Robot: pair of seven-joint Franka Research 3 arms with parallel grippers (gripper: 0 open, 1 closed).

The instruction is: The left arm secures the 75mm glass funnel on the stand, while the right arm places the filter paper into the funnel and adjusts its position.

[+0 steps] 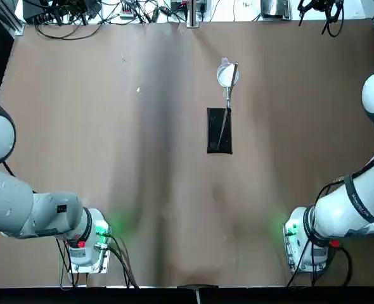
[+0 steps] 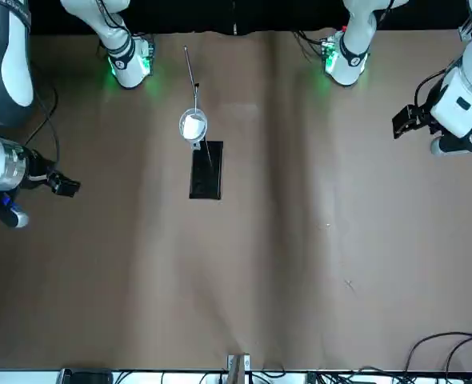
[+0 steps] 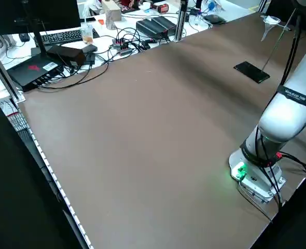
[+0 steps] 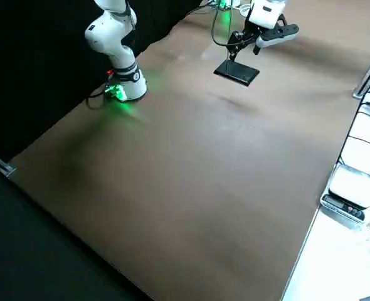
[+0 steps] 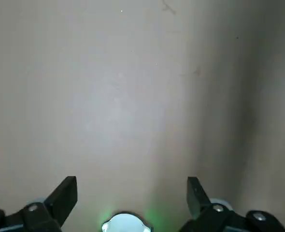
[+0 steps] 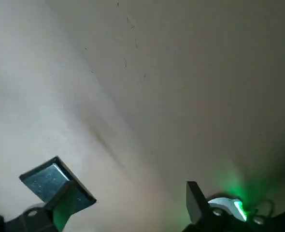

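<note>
The stand [image 1: 219, 130] has its black base plate near the table's middle, and its thin rod leans up to a ring farther back. The glass funnel [image 1: 223, 65] sits in that ring, with the white filter paper [image 1: 225, 76] inside it. The front view shows the same funnel [image 2: 182, 124], paper [image 2: 194, 126] and base [image 2: 206, 170]. Both arms are drawn back to the table's sides, far from the stand. My left gripper [image 5: 130, 193] is open over bare table. My right gripper [image 6: 125, 191] is also open and holds nothing.
Cables, a keyboard and boxes [image 3: 65, 49] lie beyond the table's far edge. The arms' green-lit bases [image 1: 89, 237] [image 1: 304, 237] stand at the near corners. The brown table [image 1: 142, 177] spreads wide around the stand.
</note>
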